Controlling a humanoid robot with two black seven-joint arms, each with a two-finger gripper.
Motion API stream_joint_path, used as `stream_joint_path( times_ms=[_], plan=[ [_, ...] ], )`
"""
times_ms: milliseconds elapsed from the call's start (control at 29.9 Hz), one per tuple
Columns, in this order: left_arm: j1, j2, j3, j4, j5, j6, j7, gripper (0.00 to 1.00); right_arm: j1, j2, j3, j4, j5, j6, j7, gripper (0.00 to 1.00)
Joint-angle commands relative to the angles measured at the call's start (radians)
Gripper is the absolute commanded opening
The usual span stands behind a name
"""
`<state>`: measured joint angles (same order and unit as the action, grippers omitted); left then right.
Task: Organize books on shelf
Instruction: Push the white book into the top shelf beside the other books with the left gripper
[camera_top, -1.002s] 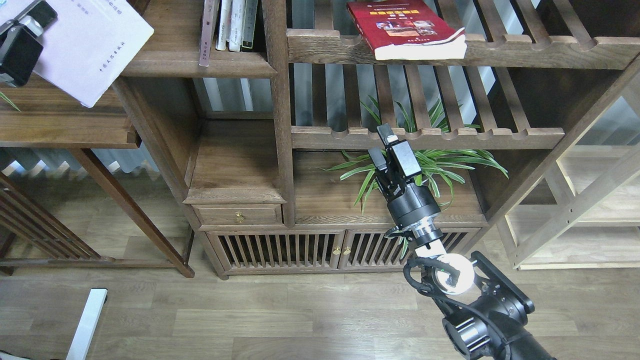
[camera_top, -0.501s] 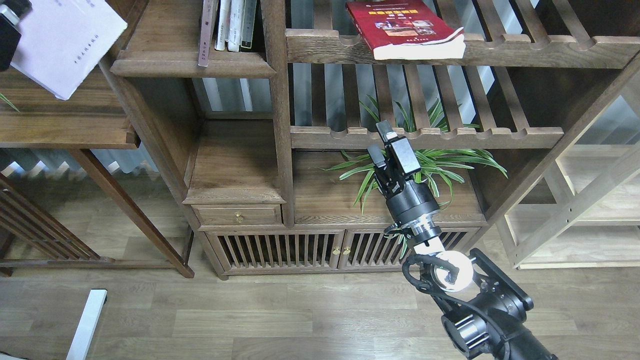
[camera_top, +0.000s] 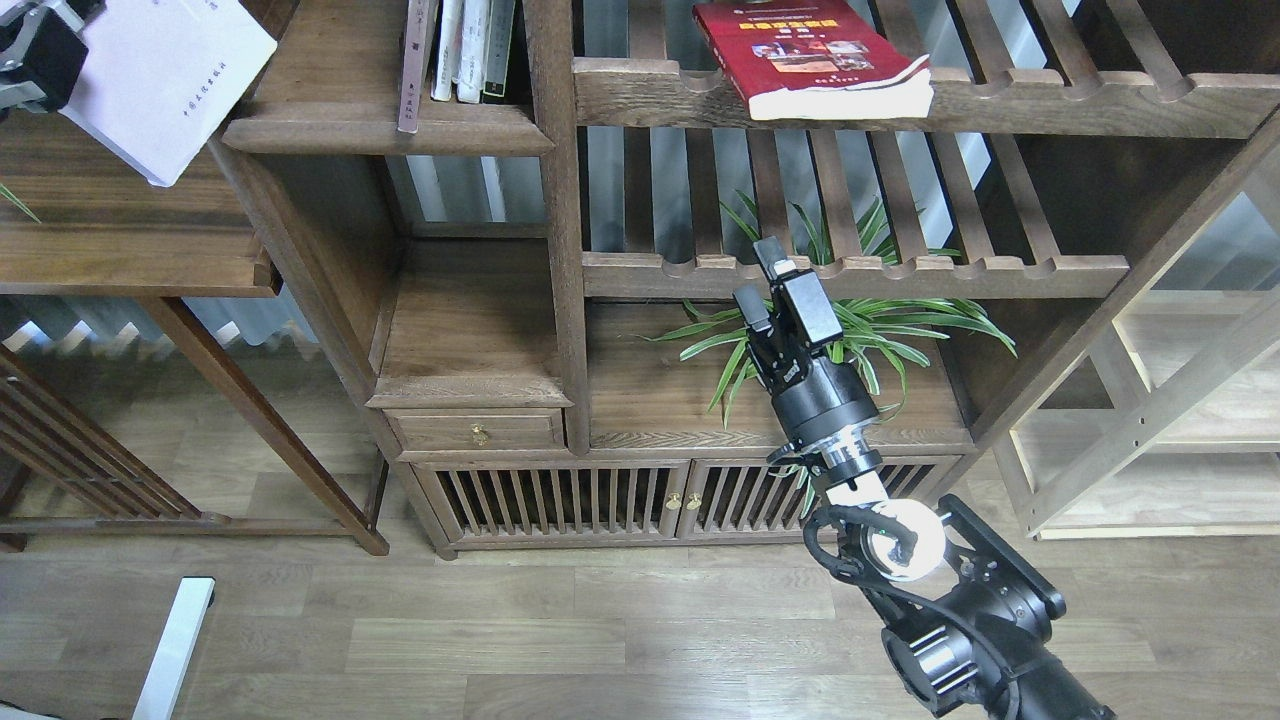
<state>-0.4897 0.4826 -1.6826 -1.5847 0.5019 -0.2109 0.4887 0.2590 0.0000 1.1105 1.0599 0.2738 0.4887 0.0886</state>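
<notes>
My right gripper (camera_top: 765, 282) is nearest, raised before the plant (camera_top: 860, 325) with its fingers apart and nothing between them. Farther up, the red book (camera_top: 810, 55) lies flat on a slatted rack (camera_top: 1050, 105). Far left, my left gripper (camera_top: 35, 55) is clamped on the white book (camera_top: 165, 75), held tilted beside the shelf (camera_top: 385, 125), where thin books (camera_top: 470, 50) stand

Wood-plank floor (camera_top: 500, 640), dark wooden cabinet (camera_top: 560, 500)
</notes>
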Motion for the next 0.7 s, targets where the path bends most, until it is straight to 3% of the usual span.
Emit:
stream_joint_path(
  times_ms=[0, 668],
  plan=[
    [-0.024, -0.004, 0.017, 0.012, 0.0, 0.001, 0.0, 0.05, -0.003, 0.0, 0.0, 0.0, 0.001, 0.0, 0.0, 0.98],
    [-0.119, -0.024, 0.072, 0.097, 0.0, 0.005, 0.0, 0.05, -0.001, 0.0, -0.001, 0.002, 0.001, 0.0, 0.002, 0.98]
  ],
)
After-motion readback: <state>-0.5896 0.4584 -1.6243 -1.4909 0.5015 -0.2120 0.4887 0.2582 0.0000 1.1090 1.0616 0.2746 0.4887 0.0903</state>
